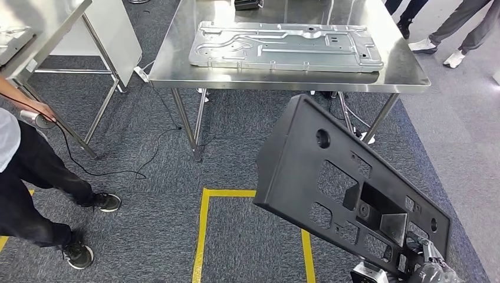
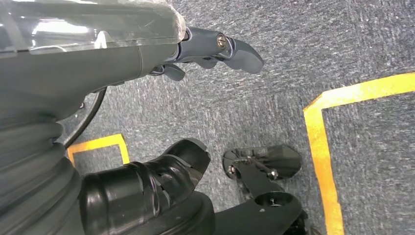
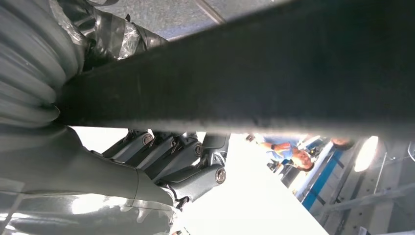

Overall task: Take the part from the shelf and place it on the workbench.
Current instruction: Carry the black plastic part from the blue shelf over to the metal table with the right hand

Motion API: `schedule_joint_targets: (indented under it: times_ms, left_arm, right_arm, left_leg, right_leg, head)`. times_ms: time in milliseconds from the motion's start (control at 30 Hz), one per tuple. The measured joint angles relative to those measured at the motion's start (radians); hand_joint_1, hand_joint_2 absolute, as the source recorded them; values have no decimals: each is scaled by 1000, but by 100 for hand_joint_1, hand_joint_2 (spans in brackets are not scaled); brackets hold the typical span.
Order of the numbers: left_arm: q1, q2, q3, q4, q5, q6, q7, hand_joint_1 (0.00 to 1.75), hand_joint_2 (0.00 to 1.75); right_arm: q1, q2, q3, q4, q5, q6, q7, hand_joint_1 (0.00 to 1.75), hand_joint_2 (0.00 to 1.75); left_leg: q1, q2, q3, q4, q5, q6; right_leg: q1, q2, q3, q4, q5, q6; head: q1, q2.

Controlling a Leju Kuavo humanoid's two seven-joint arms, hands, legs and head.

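Observation:
A large black plastic part [image 1: 348, 186] with several cut-outs is tilted in the air at the lower right of the head view, in front of the steel workbench [image 1: 177, 53]. My right hand [image 1: 427, 262] grips the part at its lower right corner. In the right wrist view the part's dark edge [image 3: 254, 83] crosses the picture, with my right hand's fingers [image 3: 181, 161] wrapped around it. My left hand [image 2: 195, 54] hangs over the carpet with its fingers apart and nothing in them.
A pressed sheet-metal panel [image 1: 286, 46] lies on the workbench. A person [image 1: 29, 177] in dark trousers stands at the left by a second steel table [image 1: 41, 26] with a cable on the floor. More people's legs [image 1: 454, 29] are at the far right. Yellow tape [image 1: 203, 236] marks the carpet.

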Motion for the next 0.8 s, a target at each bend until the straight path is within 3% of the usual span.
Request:
schedule_joint_targets:
  times_ms: [67,100,200,267,333,400,433,467,533,600,633,700,800]
  left_arm:
    - [0,2,0,0,-1,0,0,0,175]
    - [-1,3,0,0,-1,0,0,0,175]
    - [-3,6,0,0,-1,0,0,0,175]
    - [-3,5,0,0,-1,0,0,0,175]
    - [-4,4,0,0,-1,-1,0,0,175]
    - [-2,5,0,0,-1,-1,0,0,175]
    - [-1,5,0,0,-1,-1,0,0,175]
    - [2,6,0,0,-1,-1,0,0,175]
    - [4,6,0,0,-3,-1,0,0,175]
    - [3,9,0,0,-5,0,0,0,175]
    - [2,11,0,0,-5,0,0,0,175]
    - [2,12,0,0,-7,0,0,0,175]
    - [3,10,0,0,-9,0,0,0,175]
  right_arm:
    - [-1,0,0,1,-1,0,0,175,175]
    - [-2,0,0,1,-1,0,1,175,175]
    - [-1,0,0,3,-1,1,2,175,175]
    - [-2,0,0,2,-2,0,3,175,175]
    - [-3,0,0,2,-2,0,4,175,175]
    - [-3,0,0,3,-3,0,4,175,175]
    - [-3,0,0,3,-3,0,4,175,175]
    - [-3,0,0,3,-4,0,4,175,175]
    - [-4,0,0,3,-6,0,4,175,175]
    - [-4,0,0,3,-7,0,3,175,175]
    - [-5,0,0,3,-7,0,3,175,175]
    - [-5,0,0,3,-9,0,1,175,175]
    - [-5,0,0,2,-11,0,-1,175,175]
  left_leg:
    - [9,-2,0,23,-22,-24]
    - [9,-3,-2,32,-31,-35]
    - [9,-3,1,34,-42,-56]
    - [13,-6,-2,54,-59,-60]
    - [9,-13,-49,152,-112,-54]
    - [-2,-19,-133,300,-167,-42]
    - [-8,-21,-164,346,-172,-34]
    - [-15,-23,-180,356,-155,-24]
    - [-31,-26,-154,260,-72,5]
    - [-45,-31,-113,145,-15,32]
    - [-50,-33,-103,114,-7,39]
    - [-54,-34,-98,94,-7,40]
    - [-44,-30,-80,66,6,45]
  right_leg:
    - [-9,-3,56,-121,53,15]
    - [-9,-2,71,-154,60,10]
    - [-3,7,66,-150,42,-29]
    - [1,10,68,-149,38,-48]
    - [7,12,72,-151,35,-62]
    - [18,13,74,-150,31,-71]
    - [25,15,77,-150,28,-76]
    - [32,18,81,-150,25,-80]
    - [44,23,94,-151,19,-85]
    - [52,26,102,-151,13,-85]
    - [52,27,102,-152,12,-82]
    - [49,29,102,-156,12,-72]
    - [48,22,93,-128,-9,-56]
  head:
    - [2,0]
    - [2,0]
    - [0,0]
    - [-3,0]
    - [-5,0]
    - [-5,0]
    - [-5,0]
    - [-5,0]
    - [-5,0]
    - [-4,0]
    - [-3,0]
    - [-3,0]
    - [-2,0]
